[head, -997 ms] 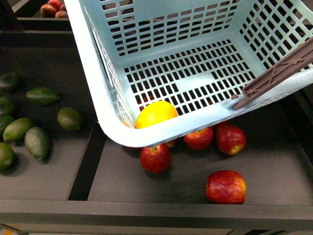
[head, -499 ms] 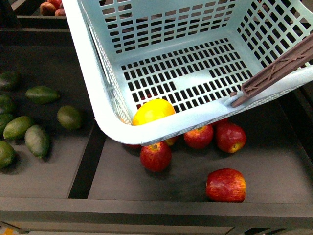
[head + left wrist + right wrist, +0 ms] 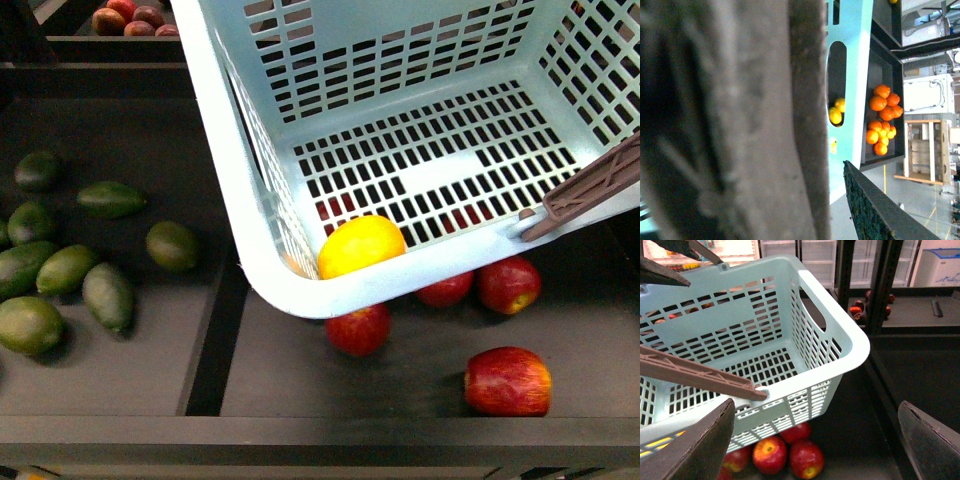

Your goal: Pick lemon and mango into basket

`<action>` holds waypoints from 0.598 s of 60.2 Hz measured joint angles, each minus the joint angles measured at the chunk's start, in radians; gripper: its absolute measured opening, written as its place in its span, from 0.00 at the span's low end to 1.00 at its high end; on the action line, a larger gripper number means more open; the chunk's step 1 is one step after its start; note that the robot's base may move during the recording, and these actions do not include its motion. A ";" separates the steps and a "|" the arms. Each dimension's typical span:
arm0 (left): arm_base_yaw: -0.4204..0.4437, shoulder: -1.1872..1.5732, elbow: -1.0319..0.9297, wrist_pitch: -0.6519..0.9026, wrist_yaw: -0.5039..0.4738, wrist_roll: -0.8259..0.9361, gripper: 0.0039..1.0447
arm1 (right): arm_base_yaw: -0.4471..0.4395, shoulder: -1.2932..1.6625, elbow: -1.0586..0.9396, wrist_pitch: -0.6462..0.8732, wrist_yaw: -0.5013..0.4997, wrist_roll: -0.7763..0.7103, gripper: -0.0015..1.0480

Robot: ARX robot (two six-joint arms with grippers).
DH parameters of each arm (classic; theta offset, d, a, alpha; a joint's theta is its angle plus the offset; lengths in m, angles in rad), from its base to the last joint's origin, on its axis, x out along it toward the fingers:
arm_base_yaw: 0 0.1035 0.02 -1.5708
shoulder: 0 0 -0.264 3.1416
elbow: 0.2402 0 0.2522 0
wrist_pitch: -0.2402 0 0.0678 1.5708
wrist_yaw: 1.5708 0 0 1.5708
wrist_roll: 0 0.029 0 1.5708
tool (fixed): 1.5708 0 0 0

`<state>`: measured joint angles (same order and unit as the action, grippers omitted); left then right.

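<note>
1. Done: the lemon point(image 3: 362, 245) lies inside the tilted basket point(image 3: 235, 190), in its low near corner.
2. Left: we see no mango in the basket, so we judge that step pending.
3. Right hand point(image 3: 815, 407): fingers spread, empty, facing the basket.
4. Left hand point(image 3: 837, 200): a blur fills its view, so we cannot tell its state.
5. The basket's far rim is cut off, and it partly hides apples point(image 3: 508, 381) on the bench point(image 3: 300, 400).

Red apples point(image 3: 508, 381), orange tangerines point(image 3: 882, 107)
</note>
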<state>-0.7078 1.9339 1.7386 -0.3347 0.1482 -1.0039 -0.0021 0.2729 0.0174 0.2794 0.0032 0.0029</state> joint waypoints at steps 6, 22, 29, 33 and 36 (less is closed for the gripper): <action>0.004 0.000 0.000 0.000 -0.013 0.006 0.26 | 0.000 -0.001 0.000 0.000 -0.001 0.000 0.92; 0.013 0.000 0.000 0.000 -0.025 0.011 0.26 | 0.000 -0.005 0.000 -0.003 -0.003 0.000 0.92; 0.013 0.000 0.000 0.000 -0.024 0.011 0.26 | 0.000 -0.005 0.000 -0.003 -0.003 0.000 0.92; 0.014 0.000 0.000 0.000 -0.019 0.011 0.26 | 0.001 -0.004 0.000 -0.003 -0.003 0.000 0.92; 0.014 0.000 0.000 0.000 -0.019 0.010 0.26 | 0.000 -0.006 0.000 -0.003 -0.003 0.000 0.92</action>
<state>-0.6937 1.9339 1.7390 -0.3347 0.1295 -0.9936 -0.0017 0.2672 0.0174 0.2764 0.0002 0.0025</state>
